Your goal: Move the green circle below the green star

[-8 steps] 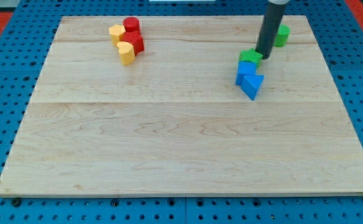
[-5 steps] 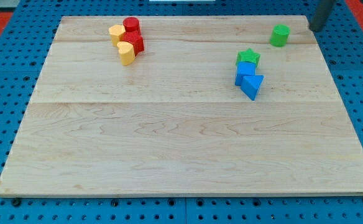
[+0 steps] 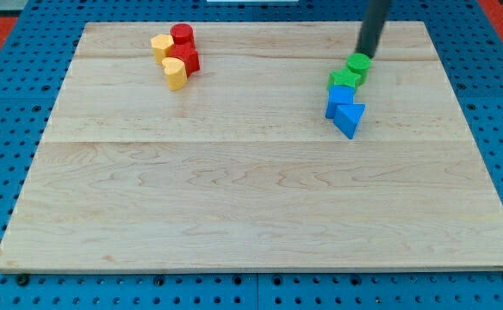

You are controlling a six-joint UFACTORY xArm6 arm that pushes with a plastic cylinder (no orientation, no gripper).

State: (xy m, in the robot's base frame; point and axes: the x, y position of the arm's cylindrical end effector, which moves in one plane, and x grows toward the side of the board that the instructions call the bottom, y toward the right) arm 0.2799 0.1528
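The green circle (image 3: 358,66) sits on the wooden board (image 3: 251,198) at the upper right, touching the upper right side of the green star (image 3: 343,80). My tip (image 3: 368,56) is just above the green circle, at its upper right edge, about touching it. The dark rod rises from there out of the view's top. The green star rests against the top of a blue cube (image 3: 338,98).
A blue triangle (image 3: 349,118) lies against the blue cube's lower right. At the upper left is a cluster: a red cylinder (image 3: 182,36), a yellow block (image 3: 161,45), a red block (image 3: 187,58) and a yellow heart (image 3: 175,73).
The green circle has slid down and left from the board's upper right to touch the green star. My tip came from the far upper right corner down-left behind it.
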